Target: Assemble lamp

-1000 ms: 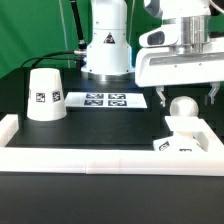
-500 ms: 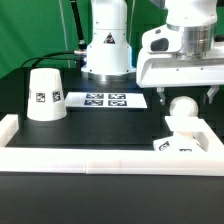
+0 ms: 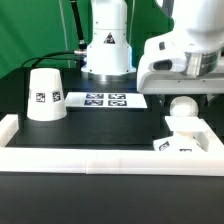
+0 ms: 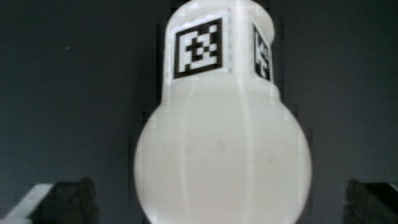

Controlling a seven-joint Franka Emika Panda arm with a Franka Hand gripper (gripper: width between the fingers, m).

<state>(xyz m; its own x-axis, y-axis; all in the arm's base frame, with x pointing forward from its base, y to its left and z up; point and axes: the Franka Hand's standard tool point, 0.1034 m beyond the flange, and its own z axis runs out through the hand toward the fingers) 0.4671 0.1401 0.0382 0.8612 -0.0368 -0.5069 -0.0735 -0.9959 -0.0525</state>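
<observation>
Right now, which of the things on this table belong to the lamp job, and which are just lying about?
Belonging to the job:
- shade
- bulb
- base
- pincer, open on either side of the bulb

Just lying about:
- marker board
- white border rails

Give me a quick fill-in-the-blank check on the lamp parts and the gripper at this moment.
1. The shade stands on the exterior view's ____ side.
2. The bulb lies on its ____ behind the base.
3. The gripper, one finger either side of the bulb and not touching it, is ____.
Missing words: left; side; open.
</observation>
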